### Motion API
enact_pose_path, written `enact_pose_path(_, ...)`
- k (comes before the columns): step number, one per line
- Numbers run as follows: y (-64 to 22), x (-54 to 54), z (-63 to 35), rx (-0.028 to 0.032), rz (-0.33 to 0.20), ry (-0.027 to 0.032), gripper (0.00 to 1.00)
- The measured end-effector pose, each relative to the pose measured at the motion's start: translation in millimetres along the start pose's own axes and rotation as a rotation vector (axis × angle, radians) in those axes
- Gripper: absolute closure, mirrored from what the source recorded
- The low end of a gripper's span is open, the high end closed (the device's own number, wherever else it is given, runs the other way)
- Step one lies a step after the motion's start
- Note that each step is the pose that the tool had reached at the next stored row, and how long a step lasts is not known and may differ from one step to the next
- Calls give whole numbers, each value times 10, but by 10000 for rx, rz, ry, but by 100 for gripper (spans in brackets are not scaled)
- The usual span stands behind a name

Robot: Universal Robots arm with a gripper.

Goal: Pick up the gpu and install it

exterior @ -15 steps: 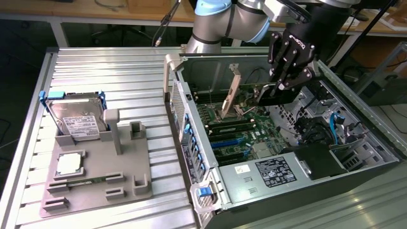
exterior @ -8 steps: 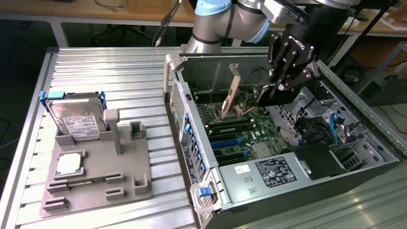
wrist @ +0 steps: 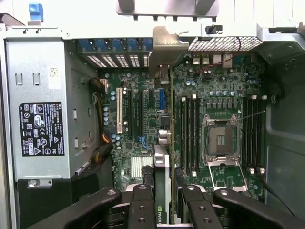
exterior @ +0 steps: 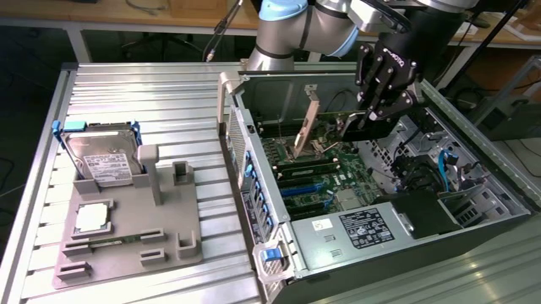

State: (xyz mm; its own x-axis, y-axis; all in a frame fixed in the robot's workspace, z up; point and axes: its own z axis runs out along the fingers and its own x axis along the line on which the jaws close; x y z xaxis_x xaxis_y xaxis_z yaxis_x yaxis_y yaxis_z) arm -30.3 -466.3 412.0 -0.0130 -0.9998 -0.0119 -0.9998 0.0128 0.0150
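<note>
We see the single arm's gripper (exterior: pixel 378 115) clamped on the one gpu (exterior: pixel 331 125), which is held on edge inside the open computer case (exterior: pixel 486 218) over the motherboard (exterior: pixel 338 177), silver bracket toward the slotted wall. The exterior view adds a grey holder (exterior: pixel 169 234) on the table beside the case, carrying one hard drive (exterior: pixel 106 158), one processor chip (exterior: pixel 91 217) and one memory stick (exterior: pixel 114 240). The wrist view gives us the gpu (wrist: pixel 162 191) edge-on between the fingers (wrist: pixel 140 210) and one bare processor socket (wrist: pixel 220 140).
</note>
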Motion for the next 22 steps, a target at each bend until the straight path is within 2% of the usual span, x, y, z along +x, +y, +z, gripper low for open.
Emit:
enact_pose_path(3,0,-6,31,0,0,0,73)
enact_pose_path(22,-1,-8,68,0,0,0,73)
